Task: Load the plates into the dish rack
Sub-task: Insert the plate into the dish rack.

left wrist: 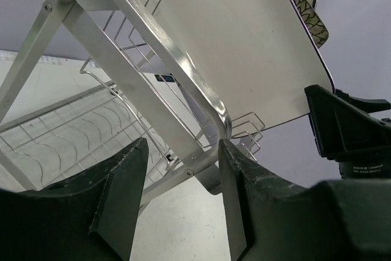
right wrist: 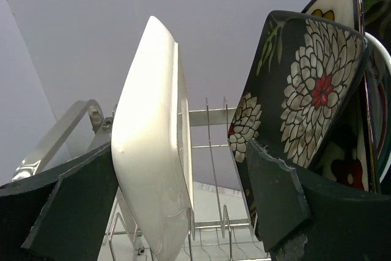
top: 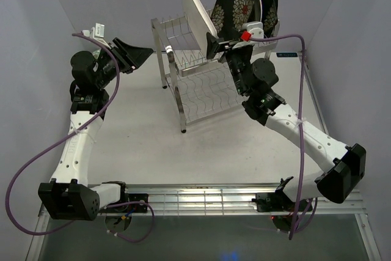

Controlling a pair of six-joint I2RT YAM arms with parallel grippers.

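The white rectangular plate (top: 197, 19) stands on edge on the top tier of the dish rack (top: 197, 99) in the overhead view, apart from the dark floral plates (top: 239, 3) packed at the tier's right end. The right hand (top: 212, 42) sits at its lower edge. The left hand (top: 142, 52) hangs beside the rack over the table (top: 140, 145).

From the left wrist, the left hand (left wrist: 182, 151) is spread and holds nothing, with only the rack's post (left wrist: 153, 71) beyond its fingers. The white plate (left wrist: 238, 47) tilts above.

From the right wrist, the right hand (right wrist: 180, 151) is wide open around the white plate (right wrist: 153, 151). The plate lies close against one finger (right wrist: 73, 206) and well clear of the other (right wrist: 275, 194), so nothing is clamped. A floral plate (right wrist: 305, 102) stands just behind that second finger.

The risk, as I judge it: the plate leans, and whether it sits in a slot is hidden. Drawing back carelessly could drag it over, or knock the floral plate.
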